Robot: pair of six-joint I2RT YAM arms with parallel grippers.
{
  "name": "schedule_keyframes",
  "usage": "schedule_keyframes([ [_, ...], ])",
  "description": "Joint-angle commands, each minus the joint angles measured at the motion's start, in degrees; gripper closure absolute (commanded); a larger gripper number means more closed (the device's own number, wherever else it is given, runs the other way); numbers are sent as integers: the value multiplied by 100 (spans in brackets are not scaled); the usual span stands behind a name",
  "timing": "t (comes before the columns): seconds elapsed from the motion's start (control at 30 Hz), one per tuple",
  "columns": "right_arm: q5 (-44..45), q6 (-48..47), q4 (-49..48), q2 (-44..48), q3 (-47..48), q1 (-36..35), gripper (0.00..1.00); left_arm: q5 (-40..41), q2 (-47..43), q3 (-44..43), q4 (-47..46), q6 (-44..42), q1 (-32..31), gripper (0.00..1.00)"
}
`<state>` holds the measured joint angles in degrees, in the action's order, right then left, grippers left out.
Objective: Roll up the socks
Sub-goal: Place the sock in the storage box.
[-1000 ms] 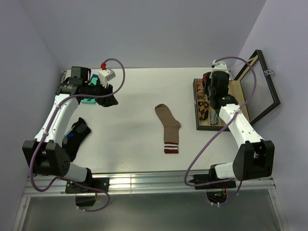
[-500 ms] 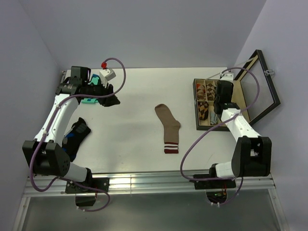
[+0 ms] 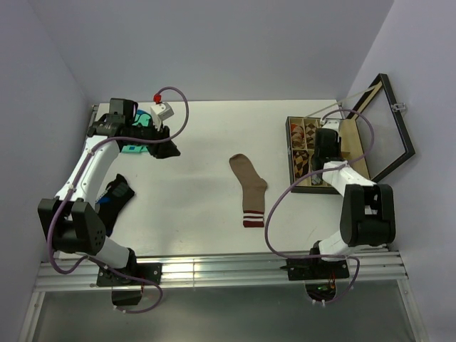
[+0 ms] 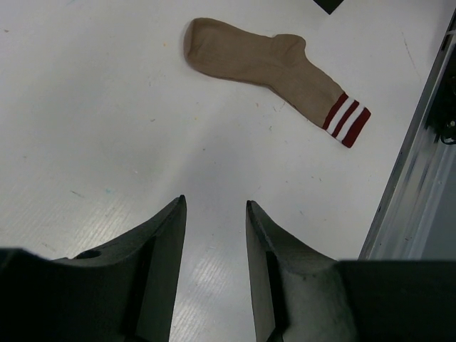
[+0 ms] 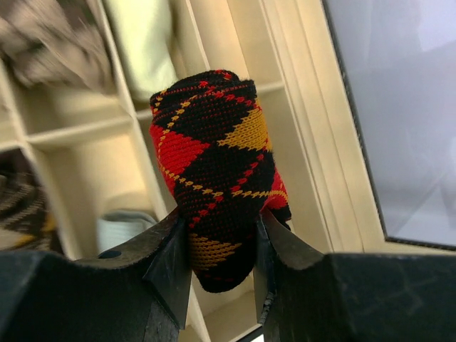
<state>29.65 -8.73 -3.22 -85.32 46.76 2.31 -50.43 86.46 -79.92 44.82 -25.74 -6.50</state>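
The tan-brown sock [image 3: 249,189] with a maroon, white-striped cuff lies flat at mid-table; it also shows in the left wrist view [image 4: 271,60]. My left gripper [image 3: 169,147] [image 4: 215,203] is open and empty above bare table, well left of that sock. My right gripper [image 3: 324,144] [image 5: 217,221] is shut on the rolled black argyle sock [image 5: 214,171] with red, orange and yellow diamonds. It holds the roll over the compartments of the wooden box [image 3: 293,187].
The box [image 5: 285,85] holds several other rolled socks; its glass lid [image 3: 388,125] stands open to the right. A teal packet [image 3: 132,148] lies under my left arm. A dark fabric bundle [image 3: 114,196] lies at the left edge. A metal rail [image 4: 417,185] runs along the table front.
My right gripper has drawn back and down over the box with the argyle roll in it. My left gripper has shifted slightly to the right.
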Motion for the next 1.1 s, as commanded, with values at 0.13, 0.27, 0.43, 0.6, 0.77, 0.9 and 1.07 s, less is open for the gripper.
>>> schedule_keyframes([
  [0.13, 682, -164, -451, -319, -88, 68, 100, -283, 47, -50, -79, -89, 9, 56],
  [0.27, 639, -155, -390, -442, -97, 68, 100, -265, 56, -50, -96, -89, 9, 56],
  [0.43, 367, -76, -74, -670, 61, 68, 100, -213, 38, -76, -122, -54, 9, 56],
  [0.6, 340, -164, 163, -960, 157, -98, 100, -239, 38, -85, -87, -81, 9, 56],
  [0.77, 59, -103, 524, -1048, 342, -108, 100, -239, 56, -120, -78, -72, 9, 56],
  [0.9, -441, -24, 884, -1136, 553, -99, 100, -274, 91, -147, -61, -54, 0, 56],
  [1.07, -1030, 161, 1568, -1548, 1018, -81, 100, -274, 126, -156, -8, -116, 0, 56],
])
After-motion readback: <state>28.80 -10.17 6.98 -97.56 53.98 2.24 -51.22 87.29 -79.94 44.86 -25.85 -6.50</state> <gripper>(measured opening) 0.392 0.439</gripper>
